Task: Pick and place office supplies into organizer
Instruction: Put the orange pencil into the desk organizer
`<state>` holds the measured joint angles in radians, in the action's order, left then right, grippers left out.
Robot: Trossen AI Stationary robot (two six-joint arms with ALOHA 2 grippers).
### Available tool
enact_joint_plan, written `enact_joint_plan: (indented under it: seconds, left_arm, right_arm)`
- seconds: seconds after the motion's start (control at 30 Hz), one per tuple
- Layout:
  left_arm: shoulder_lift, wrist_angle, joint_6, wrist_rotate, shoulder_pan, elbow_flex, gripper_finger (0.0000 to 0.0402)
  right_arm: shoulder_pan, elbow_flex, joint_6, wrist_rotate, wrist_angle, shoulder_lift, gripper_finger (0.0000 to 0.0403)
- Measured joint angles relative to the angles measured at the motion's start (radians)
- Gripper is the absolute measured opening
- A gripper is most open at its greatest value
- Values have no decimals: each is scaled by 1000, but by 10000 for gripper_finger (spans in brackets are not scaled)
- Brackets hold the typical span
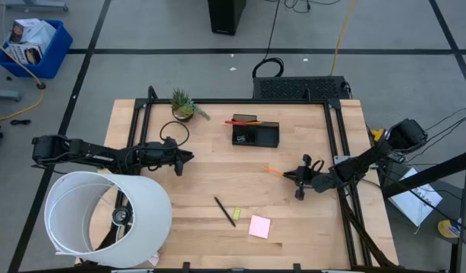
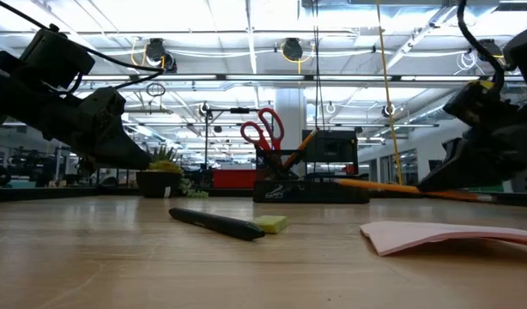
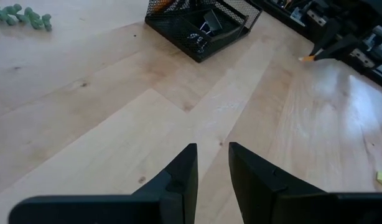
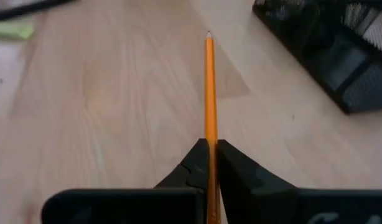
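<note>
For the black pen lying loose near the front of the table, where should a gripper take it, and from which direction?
Probably at mid-barrel, coming straight down. The black pen lies flat on the table, slanted, so the fingers should close across its thin width. Its lower end sits close to the yellow-green piece, so favour the middle or upper half. The left gripper is open and free; the right gripper holds an orange pencil.

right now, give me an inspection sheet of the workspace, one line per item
surface: wooden table, no spills seen
job's things: organizer holds scissors; black pen, yellow-green piece and pink sticky pad lie loose
clutter: potted plant, large white cylinder
grippers: right gripper shut on orange pencil; left gripper slightly open, holding nothing
cables: black loop on left arm by plant; yellow cable on floor
surroundings: blue bin; nobody seen
</note>
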<state>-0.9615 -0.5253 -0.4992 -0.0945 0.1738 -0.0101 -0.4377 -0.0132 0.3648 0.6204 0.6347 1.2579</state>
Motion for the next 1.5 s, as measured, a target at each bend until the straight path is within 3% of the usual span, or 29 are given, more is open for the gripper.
enact_joint_plan:
  seconds: [0.5,0.8,1.03,1.27,1.33,1.5]
  left_arm:
    - [0,-1,-2,-8,0,0,93]
    - [0,0,-1,-9,0,0,93]
    - [0,1,-3,-9,0,0,93]
    - [0,0,-12,-11,0,0,93]
    - [0,-2,-11,-11,0,0,93]
    - [0,-1,-11,-11,0,0,93]
  right_arm:
    - [39,-82,-151,26,68,-2,1]
    - [70,-83,-107,-130,25,-2,1]
    - [-1,-79,178,-356,101,-2,47]
    - [-161,-144,88,-199,341,59,121]
    - [-190,-191,83,-159,250,95,144]
    - [-268,-294,263,-107,55,253,186]
